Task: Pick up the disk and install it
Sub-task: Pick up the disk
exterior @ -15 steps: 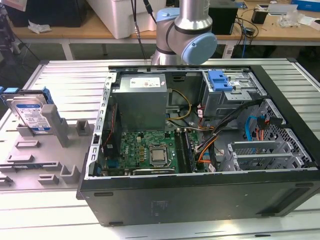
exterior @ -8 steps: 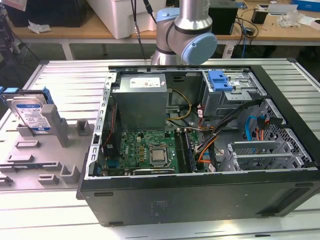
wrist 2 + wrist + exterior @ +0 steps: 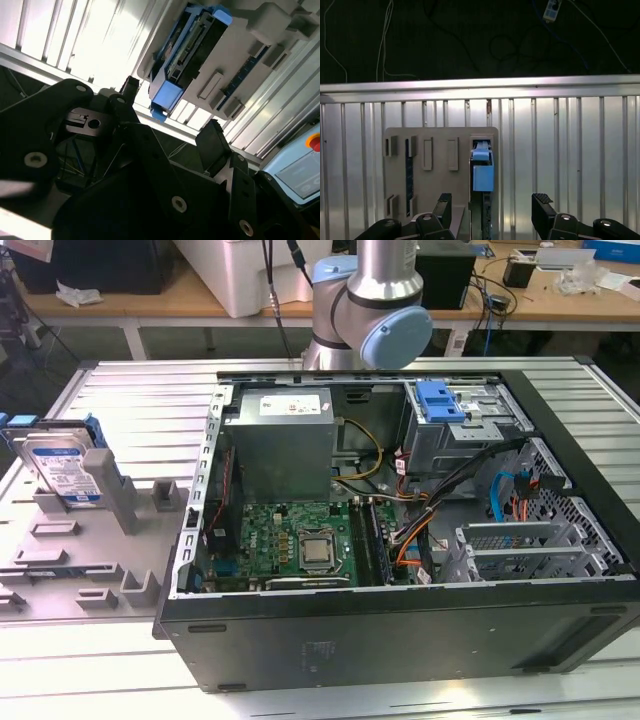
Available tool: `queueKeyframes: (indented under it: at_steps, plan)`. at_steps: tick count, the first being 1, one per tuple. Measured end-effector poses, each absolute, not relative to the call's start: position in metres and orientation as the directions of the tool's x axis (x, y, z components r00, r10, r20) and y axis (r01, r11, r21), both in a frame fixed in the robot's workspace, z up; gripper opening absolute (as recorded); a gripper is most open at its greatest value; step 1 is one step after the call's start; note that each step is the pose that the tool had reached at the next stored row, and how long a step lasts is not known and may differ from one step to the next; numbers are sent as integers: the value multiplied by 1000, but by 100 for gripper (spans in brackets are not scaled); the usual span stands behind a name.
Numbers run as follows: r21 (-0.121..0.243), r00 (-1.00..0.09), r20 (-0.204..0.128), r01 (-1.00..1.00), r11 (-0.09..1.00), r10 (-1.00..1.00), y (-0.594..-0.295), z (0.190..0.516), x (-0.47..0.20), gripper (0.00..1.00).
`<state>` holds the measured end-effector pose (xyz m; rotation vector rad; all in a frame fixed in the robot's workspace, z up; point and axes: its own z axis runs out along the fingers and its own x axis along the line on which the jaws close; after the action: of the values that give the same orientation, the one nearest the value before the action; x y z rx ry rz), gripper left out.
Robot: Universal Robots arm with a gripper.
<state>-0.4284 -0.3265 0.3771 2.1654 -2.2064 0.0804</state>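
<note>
- Here's the disk (image 3: pixel 62 468), well clear of the computer case (image 3: pixel 400 625), parked in a grey holder (image 3: pixel 118 492) at the exterior view's left on the ribbed metal table (image 3: pixel 130 380).
- It stands on edge in its slot, thin side up. The white-and-blue label faces out toward the exterior camera, and the blue frame shows along the top and far end.
- The long axis looks level, lying along the slot and running from the exterior view's left toward the case. The flat faces are upright.
- In the first wrist view, the gripper (image 3: pixel 492 212) is high above the holder (image 3: pixel 440 150), looking straight down on the disk's narrow blue-capped edge (image 3: pixel 482 172).
- The fingers (image 3: pixel 443 209) are spread wide, one to each side of that edge. They are well apart from the disk, with nothing between them.
- The second wrist view shows the same from an angle. The gripper (image 3: pixel 170 120) is splayed and empty, the disk (image 3: pixel 192 50) is beyond it, and the blue end of the frame points back toward the fingers (image 3: pixel 215 145).
- In the case, the lid is off and the board is exposed. There is a grey metal box (image 3: pixel 285 445) at the back and a drive cage with a blue latch (image 3: pixel 440 400) in the far corner.
- The arm (image 3: pixel 372 300) rises behind the case.
</note>
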Motion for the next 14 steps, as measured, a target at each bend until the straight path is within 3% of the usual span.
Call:
queueKeyframes:
  at_steps: [14]
  plan:
    - [-3,-19,71,-1000,19,-997,-335,373,-428,74]
